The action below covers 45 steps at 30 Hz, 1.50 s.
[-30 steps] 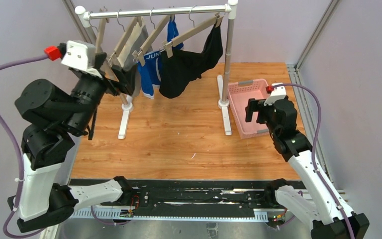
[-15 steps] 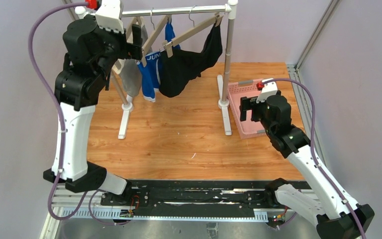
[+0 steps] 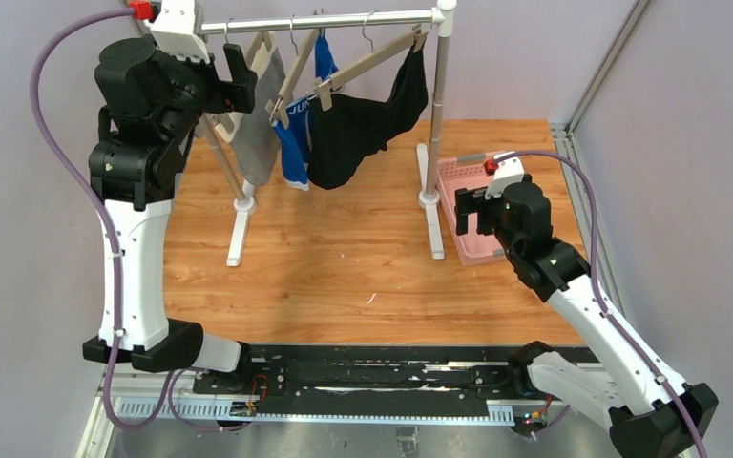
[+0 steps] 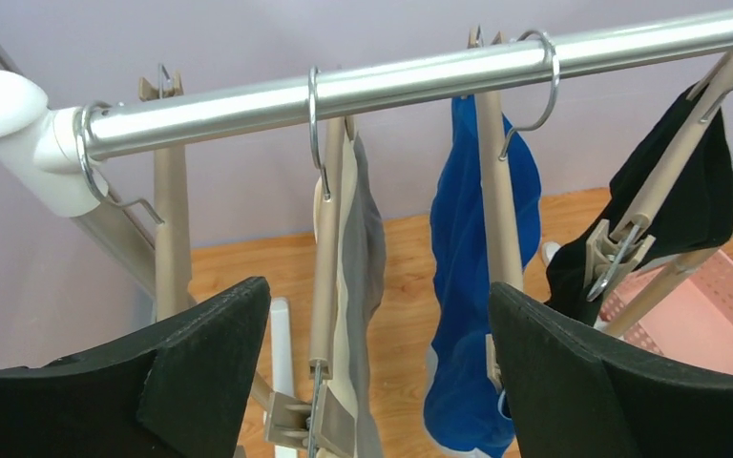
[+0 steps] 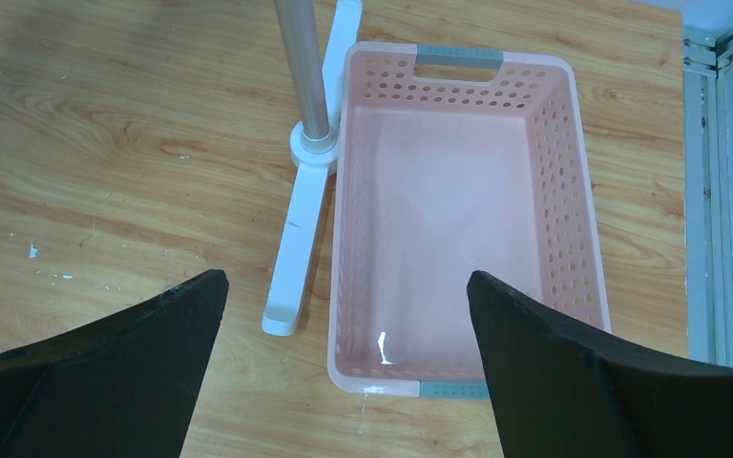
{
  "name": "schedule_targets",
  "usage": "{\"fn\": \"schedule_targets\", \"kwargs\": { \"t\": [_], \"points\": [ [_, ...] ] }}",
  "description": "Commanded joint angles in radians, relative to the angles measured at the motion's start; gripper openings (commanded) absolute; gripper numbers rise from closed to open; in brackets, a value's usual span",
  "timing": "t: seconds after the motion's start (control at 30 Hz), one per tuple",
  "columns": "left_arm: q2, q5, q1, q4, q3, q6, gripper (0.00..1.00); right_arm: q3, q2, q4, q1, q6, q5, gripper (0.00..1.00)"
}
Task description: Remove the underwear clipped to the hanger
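Three pieces of underwear hang clipped to wooden hangers on a steel rail [image 3: 315, 21]: grey [image 3: 258, 134], blue [image 3: 296, 143] and black [image 3: 353, 134]. My left gripper [image 3: 240, 78] is raised high at the rail's left end, open, beside the grey hanger's top and holding nothing. In the left wrist view the grey underwear [image 4: 367, 286] and its hanger clip [image 4: 329, 420] lie between the spread fingers of that gripper [image 4: 377, 286], further off; blue [image 4: 477, 315] and black [image 4: 687, 219] hang to the right. My right gripper [image 3: 472, 210] [image 5: 346, 277] hovers open over the basket's left edge.
A pink perforated basket [image 3: 458, 172] [image 5: 587, 191] lies on the wooden table right of the rack's right post [image 3: 436, 124] [image 5: 303, 67]. The rack's white feet [image 3: 239, 229] [image 5: 296, 258] rest on the table. Grey walls close in behind and at both sides.
The left arm has shifted forward and dropped slightly near the rail's left end. The right gripper has drifted slightly left. The hangers have swayed.
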<state>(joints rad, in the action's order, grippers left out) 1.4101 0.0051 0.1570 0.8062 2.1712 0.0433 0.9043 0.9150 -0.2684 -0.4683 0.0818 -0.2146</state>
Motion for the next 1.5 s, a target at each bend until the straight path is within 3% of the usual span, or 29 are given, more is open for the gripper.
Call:
{"fn": "schedule_targets", "kwargs": {
  "t": [0.0, 0.4, 1.0, 1.33, 1.47],
  "points": [
    [-0.012, 0.02, -0.021, -0.067, -0.059, -0.009, 0.94, -0.002, 0.004, -0.015, -0.03, -0.003, -0.028, 0.99],
    [0.017, -0.011, -0.043, -0.11, -0.108, -0.003, 0.88, 0.003, 0.046, -0.006, -0.075, 0.006, -0.043, 0.99],
    [0.067, -0.006, -0.052, -0.153, -0.137, -0.008, 0.6, 0.001, 0.079, 0.018, -0.123, -0.006, -0.081, 0.99],
    [0.087, -0.033, -0.053, -0.155, -0.161, 0.006, 0.55, 0.003, 0.093, 0.023, -0.136, -0.012, -0.098, 0.99],
    [0.089, -0.036, -0.053, -0.171, -0.179, 0.007, 0.42, 0.002, 0.102, 0.024, -0.138, -0.014, -0.101, 0.99]
  ]
}}
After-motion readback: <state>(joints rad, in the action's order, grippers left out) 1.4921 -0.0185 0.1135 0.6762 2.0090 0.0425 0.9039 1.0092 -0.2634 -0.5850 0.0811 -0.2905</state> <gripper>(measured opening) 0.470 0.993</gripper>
